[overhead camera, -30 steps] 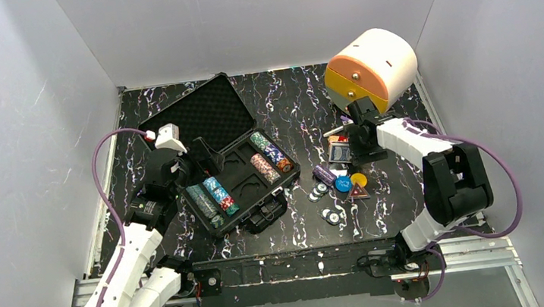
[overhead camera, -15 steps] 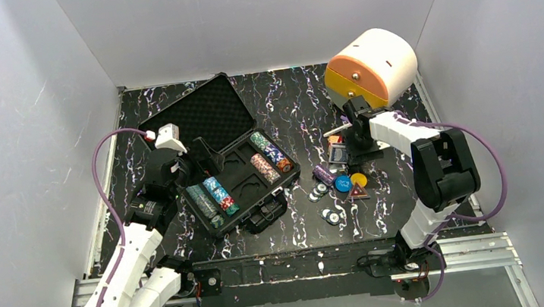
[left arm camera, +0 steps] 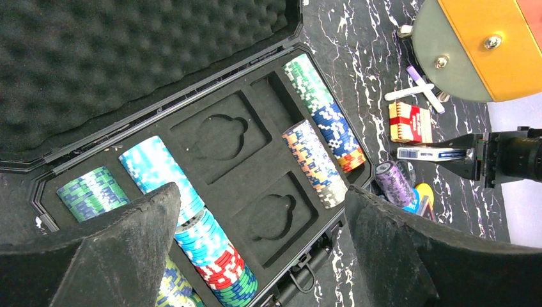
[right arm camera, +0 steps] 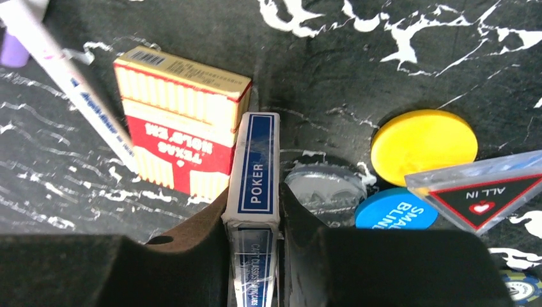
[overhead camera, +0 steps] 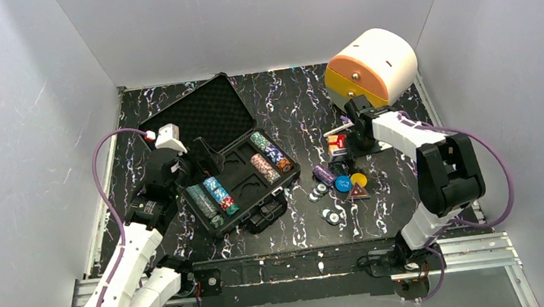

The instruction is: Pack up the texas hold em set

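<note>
At the left, the left gripper [left arm camera: 261, 190] hangs spread wide and empty over the open black case [left arm camera: 211, 134], unmoved, with chip rows [left arm camera: 316, 160] in its foam slots. Rightward, the right gripper [right arm camera: 252, 220], agape a second ago, now pinches the blue card deck [right arm camera: 255, 166] stood on edge on the table, its near end hidden between the pads. The red deck [right arm camera: 179, 128] touches it at the back, round buttons [right arm camera: 423, 142] lie just in front, and the drawer box [overhead camera: 374, 63] stands beyond.

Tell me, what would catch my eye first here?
The open black case at left centre, with bright rows of poker chips in its foam slots, draws the eye first. Behind on the right sits a big cream-and-orange round box, and just before it the right arm's fingers pinch a blue card deck standing on edge.
</note>
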Controlling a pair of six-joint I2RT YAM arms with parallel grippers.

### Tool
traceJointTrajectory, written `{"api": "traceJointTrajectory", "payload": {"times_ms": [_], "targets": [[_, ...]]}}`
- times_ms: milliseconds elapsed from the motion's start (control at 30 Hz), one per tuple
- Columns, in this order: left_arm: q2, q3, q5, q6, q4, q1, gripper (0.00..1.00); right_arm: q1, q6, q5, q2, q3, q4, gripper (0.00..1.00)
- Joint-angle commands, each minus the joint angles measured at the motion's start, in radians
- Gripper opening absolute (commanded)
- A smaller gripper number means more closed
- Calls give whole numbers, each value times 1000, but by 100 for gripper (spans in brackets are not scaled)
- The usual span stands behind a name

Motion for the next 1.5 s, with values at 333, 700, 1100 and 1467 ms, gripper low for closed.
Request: {"api": "traceJointTrajectory", "payload": {"times_ms": [333,700,1100,1467], "targets": [[-101,60,-34,-101,5,2,98,6,-212,-152,-397,-144,324,30],[70,34,403,-371,363,-13,98,9,-537,-480,-664,-287,837,31],[411,119,492,-603,820,-324,98,19,-536,-822,-702,-331,1095,26],[572,80,617,-788,1199,-379,87,19,-494,-873,-734,-343,1170,28]]}}
